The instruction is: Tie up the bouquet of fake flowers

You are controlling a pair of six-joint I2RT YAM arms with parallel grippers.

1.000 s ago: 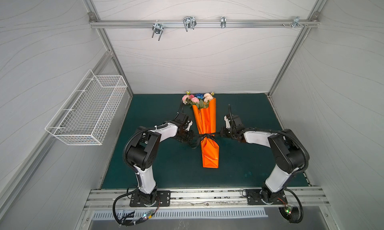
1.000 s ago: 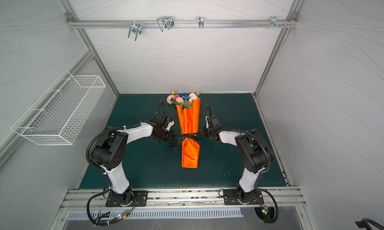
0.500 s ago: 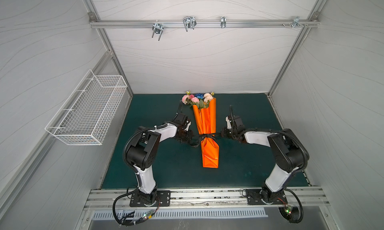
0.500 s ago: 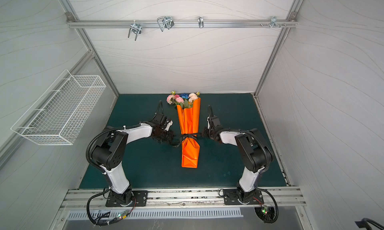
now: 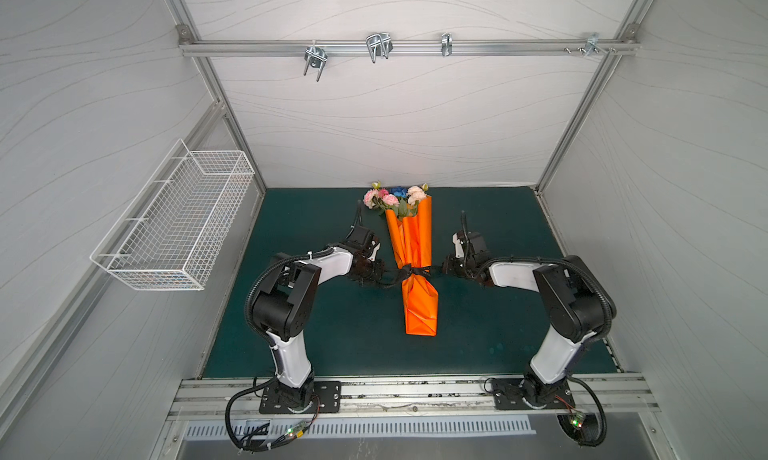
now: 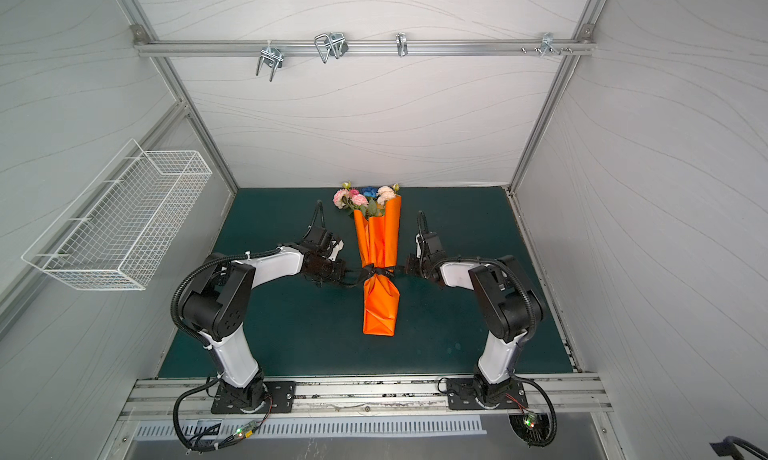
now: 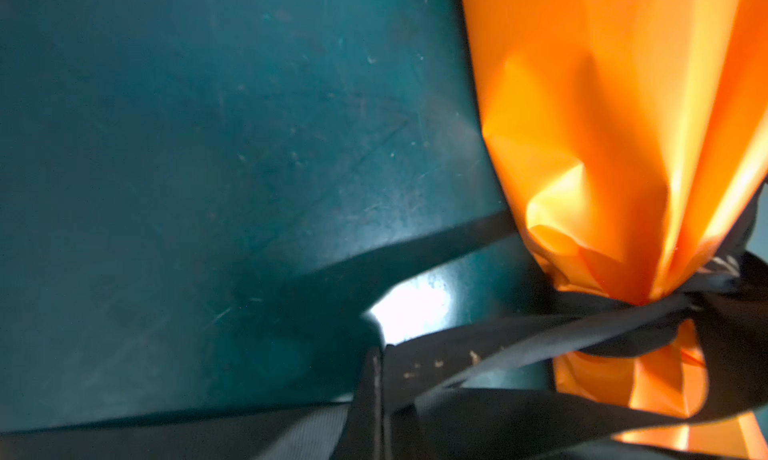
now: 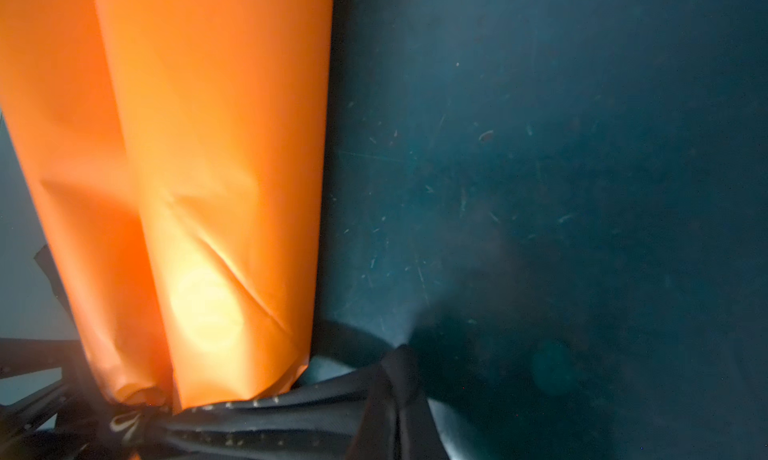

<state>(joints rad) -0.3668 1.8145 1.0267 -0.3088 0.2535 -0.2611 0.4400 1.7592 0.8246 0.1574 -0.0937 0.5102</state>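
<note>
Here we see the bouquet of fake flowers (image 5: 395, 196), a small bunch of pink, peach and blue cloth blossoms with green leaves. It pokes out of the open far end of a long orange paper wrap (image 5: 412, 241) lying flat on the dark green mat (image 5: 316, 333). The stems are hidden inside the wrap.

A black printed ribbon (image 5: 409, 271) cinches the wrap at its waist, nearer the folded foot than the open mouth, and is crossed into a knot on top. The left gripper (image 5: 379, 270) sits just beside the wrap's left flank and the right gripper (image 5: 445, 268) just beside its right flank, both level with the waist. In the wrist views each gripper's jaws are pressed together, pinching one tail of the ribbon (image 7: 519, 345), (image 8: 291, 420).

The wrap's long axis runs straight away from the arms' bases. The two tails leave the wrap at right angles to that axis, one toward each gripper. The wrap lies between the grippers, and we cannot say that either is clearly nearer.

We judge that the knot is formed but not yet drawn tight. The coming move calls for an even outward pull from both sides across the wrap's axis. An uneven pull could drag or roll the light wrap sideways.
</note>
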